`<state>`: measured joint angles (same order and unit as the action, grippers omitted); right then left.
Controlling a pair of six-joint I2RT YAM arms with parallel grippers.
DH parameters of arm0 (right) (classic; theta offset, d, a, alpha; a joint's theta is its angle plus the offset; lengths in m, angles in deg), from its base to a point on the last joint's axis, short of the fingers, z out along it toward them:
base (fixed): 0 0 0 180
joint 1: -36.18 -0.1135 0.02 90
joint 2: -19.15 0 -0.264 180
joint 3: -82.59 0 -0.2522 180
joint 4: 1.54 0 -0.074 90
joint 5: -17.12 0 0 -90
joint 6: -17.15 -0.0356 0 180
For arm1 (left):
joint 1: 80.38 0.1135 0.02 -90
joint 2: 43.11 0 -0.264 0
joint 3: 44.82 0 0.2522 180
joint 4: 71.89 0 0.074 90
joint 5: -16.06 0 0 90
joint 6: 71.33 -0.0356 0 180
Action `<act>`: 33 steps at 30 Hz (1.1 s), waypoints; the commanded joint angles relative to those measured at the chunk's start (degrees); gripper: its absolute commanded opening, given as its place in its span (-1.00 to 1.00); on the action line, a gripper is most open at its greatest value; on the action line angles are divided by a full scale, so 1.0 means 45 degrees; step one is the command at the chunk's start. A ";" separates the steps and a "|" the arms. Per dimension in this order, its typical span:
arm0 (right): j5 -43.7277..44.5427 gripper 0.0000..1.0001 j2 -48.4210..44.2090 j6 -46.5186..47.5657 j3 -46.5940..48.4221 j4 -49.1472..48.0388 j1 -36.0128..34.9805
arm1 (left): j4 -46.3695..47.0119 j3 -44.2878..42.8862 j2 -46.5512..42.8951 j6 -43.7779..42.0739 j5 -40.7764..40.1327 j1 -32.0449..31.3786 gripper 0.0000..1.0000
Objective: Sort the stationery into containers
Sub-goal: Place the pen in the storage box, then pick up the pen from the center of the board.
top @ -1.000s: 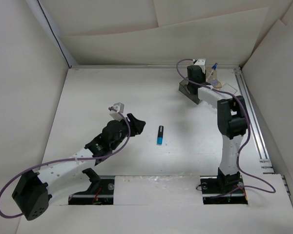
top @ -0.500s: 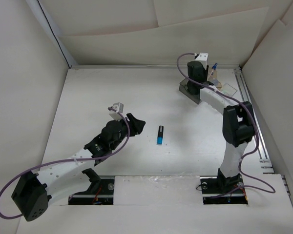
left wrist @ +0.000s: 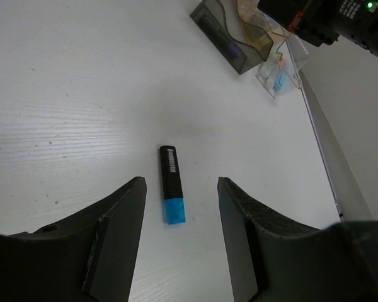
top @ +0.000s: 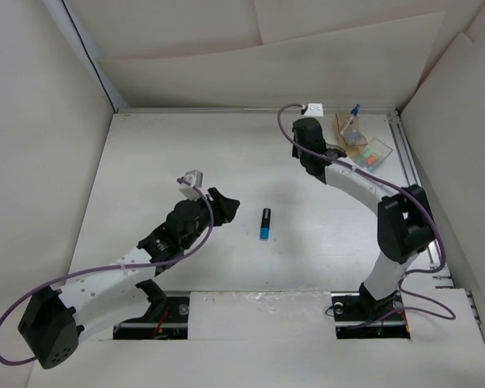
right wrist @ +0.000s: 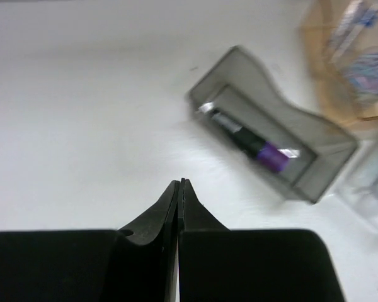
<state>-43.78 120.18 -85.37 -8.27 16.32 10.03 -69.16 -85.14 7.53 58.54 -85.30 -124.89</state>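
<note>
A black marker with a light-blue cap [top: 265,224] lies mid-table; in the left wrist view the marker [left wrist: 169,170] lies on the table beyond and between my open fingers. My left gripper [top: 229,208] [left wrist: 179,181] is open and empty, just left of it. My right gripper [top: 305,153] [right wrist: 179,183] is shut and empty, above the table near-left of the smoky grey bin [right wrist: 327,168], which holds a black-and-purple marker [right wrist: 264,150]. The tan bin [top: 349,129] holds a blue-tipped pen. The clear bin [top: 373,153] holds orange and light-blue pieces.
The three bins stand close together at the back right; the left wrist view shows the grey bin [left wrist: 230,44], the tan bin [left wrist: 255,31] and the clear bin [left wrist: 280,69]. A metal rail [top: 416,186] runs along the right edge. White walls enclose the table.
My right gripper has swung left from over the bins, uncovering the clear bin, and now hides the grey bin in the top view. The left arm has barely moved.
</note>
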 commanded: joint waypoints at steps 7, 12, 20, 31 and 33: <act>-0.2795 -0.82 -0.1689 -0.1477 -0.1532 0.2291 -0.2253 | -0.0032 0.0220 -0.0646 -0.0151 -0.0367 0.0341 -0.08; -0.3437 -0.17 -0.1690 -0.1614 -0.1924 0.3385 -0.3230 | -0.0032 0.0220 -0.0646 -0.0151 -0.0367 0.0458 -0.08; -0.3793 0.30 -0.1730 -0.2589 -0.2590 0.3269 -0.4226 | -0.0148 0.0337 -0.0646 -0.0151 -0.0485 0.0458 -0.08; -0.4065 0.13 -0.0538 -0.3567 -0.3000 0.2507 -0.4345 | -0.0266 0.0337 -0.0900 -0.0151 -0.0602 0.0458 -0.08; -0.4065 0.10 -0.0169 -0.3723 -0.3000 0.2507 -0.4345 | -0.0149 0.0453 -0.0784 -0.0151 -0.0485 0.0458 -0.08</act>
<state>-61.55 118.28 -100.19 -21.65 30.20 -8.92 -70.78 -84.40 4.44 58.52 -87.27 -123.03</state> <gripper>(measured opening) 0.556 0.458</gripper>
